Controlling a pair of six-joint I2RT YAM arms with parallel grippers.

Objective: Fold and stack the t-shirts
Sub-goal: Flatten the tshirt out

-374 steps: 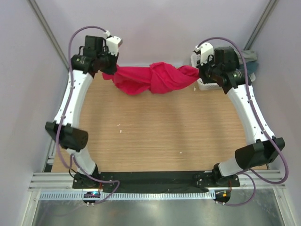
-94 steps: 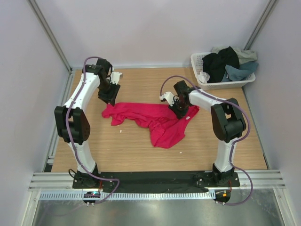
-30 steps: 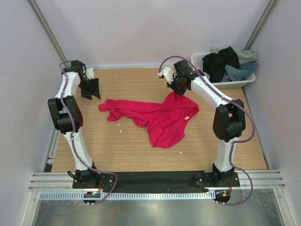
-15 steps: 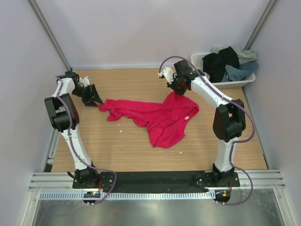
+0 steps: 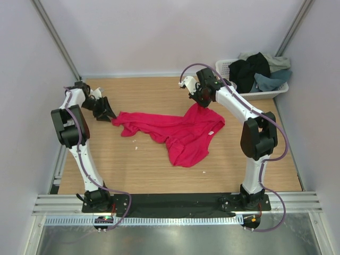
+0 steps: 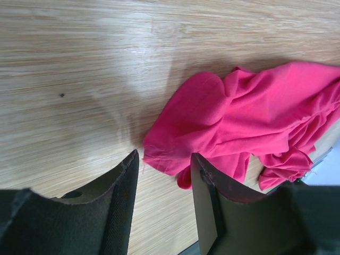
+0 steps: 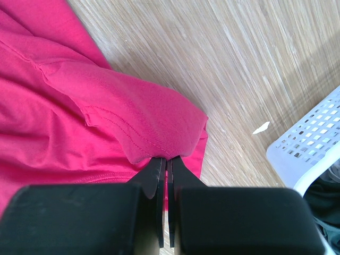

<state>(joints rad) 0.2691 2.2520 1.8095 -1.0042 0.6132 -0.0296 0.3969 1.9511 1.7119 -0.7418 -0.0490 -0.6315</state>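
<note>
Cloth was found at the centre: a soft, bright crimson-pink t-shirt (image 5: 178, 133) was spread, crumpled and unfolded, across the middle of the pale wooden desk (image 5: 143, 170). One bunched end was stretched towards the left side, and a broad flap was laid towards the near edge.

The far right corner of the shirt was pinched by the right tool (image 5: 199, 101). In the right wrist view the two black fingers (image 7: 154, 175) were pressed together, almost touching, on a stitched fold of the cloth, which was drawn up into a small peak. The rest of the shirt was left lying on the desk.

The left tool (image 5: 106, 110) was held low at the shirt's left end. In the left wrist view its jaws were parted fairly wide, and a hemmed corner of the cloth was seen just between the fingertips; nothing was gripped.

A white plastic lattice basket (image 5: 255, 95) was set at the far right corner of the desk, well apart from the pink shirt. In it a black t-shirt (image 5: 247, 69), a slate-blue t-shirt (image 5: 272, 81) and a pale grey-green t-shirt (image 5: 277, 61) were heaped loosely. A small white scrap (image 7: 260, 127) was seen on the wood near the basket.
</note>
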